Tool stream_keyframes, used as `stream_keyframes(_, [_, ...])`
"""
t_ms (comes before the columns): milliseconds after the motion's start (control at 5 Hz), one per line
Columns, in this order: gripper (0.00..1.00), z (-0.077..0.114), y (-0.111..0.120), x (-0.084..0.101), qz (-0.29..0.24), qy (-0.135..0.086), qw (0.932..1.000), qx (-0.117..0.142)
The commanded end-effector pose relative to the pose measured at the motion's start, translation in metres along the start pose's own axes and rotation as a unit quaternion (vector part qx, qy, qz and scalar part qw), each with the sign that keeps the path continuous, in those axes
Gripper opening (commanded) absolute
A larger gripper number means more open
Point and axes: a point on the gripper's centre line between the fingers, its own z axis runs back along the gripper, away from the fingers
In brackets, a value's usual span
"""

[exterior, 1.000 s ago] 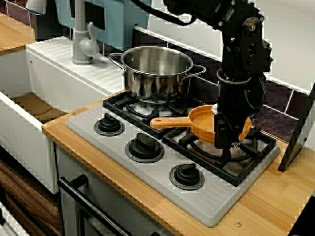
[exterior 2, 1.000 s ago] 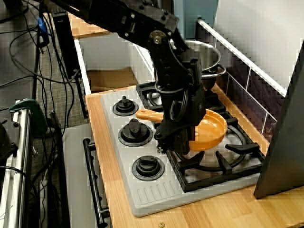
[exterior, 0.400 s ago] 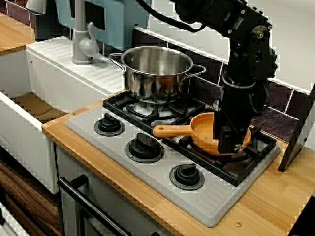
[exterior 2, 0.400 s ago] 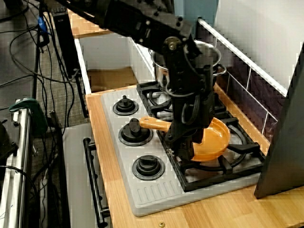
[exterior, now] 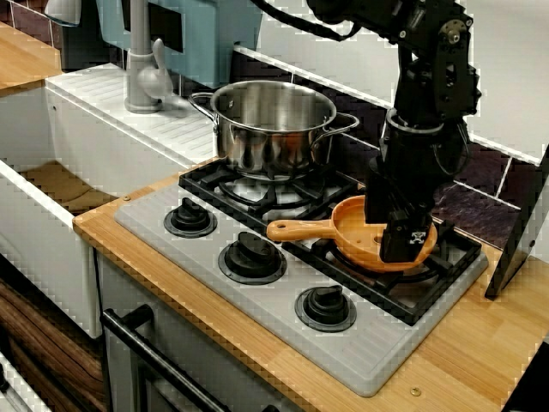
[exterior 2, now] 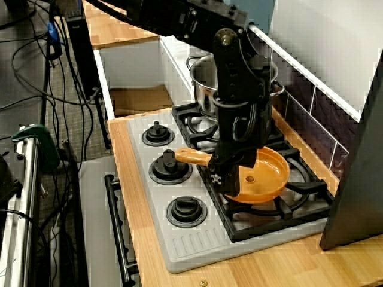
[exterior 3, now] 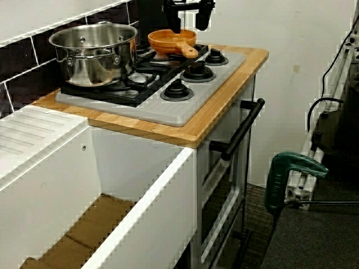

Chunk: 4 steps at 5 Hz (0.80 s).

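Claw (exterior 3: 188, 23) jaws apart over orange pan (exterior 3: 168, 40), arm (exterior: 429, 103) hides part of pan, contact w/ rim unclear

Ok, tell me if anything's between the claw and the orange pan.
Nothing visible. The open claw hangs right over the orange pan on its burner grate; the steel pot stands apart on the neighbouring burner.

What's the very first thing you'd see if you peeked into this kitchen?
The big black robot arm catches the eye first, its gripper hanging right over the small round orange pan with a short handle, which sits on the right-hand burner of the grey stove as seen from the front. Next comes the shiny round steel pot on the burner beside it, close to the dark tiled wall.
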Motion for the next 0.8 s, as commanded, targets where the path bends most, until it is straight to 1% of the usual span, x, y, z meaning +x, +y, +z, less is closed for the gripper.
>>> stream_keyframes(0, [1.00,0.048,0.033,-0.010,0.080,-0.034,0.9961,0.017])
stream_keyframes(200, [1.00,0.051,0.047,-0.015,0.119,-0.025,0.9924,0.020])
stream_keyframes(400, [1.00,0.059,0.056,-0.019,0.145,-0.030,0.9886,0.025])
stream_keyframes(600, [1.00,0.050,0.060,-0.018,0.197,-0.020,0.9798,0.030])
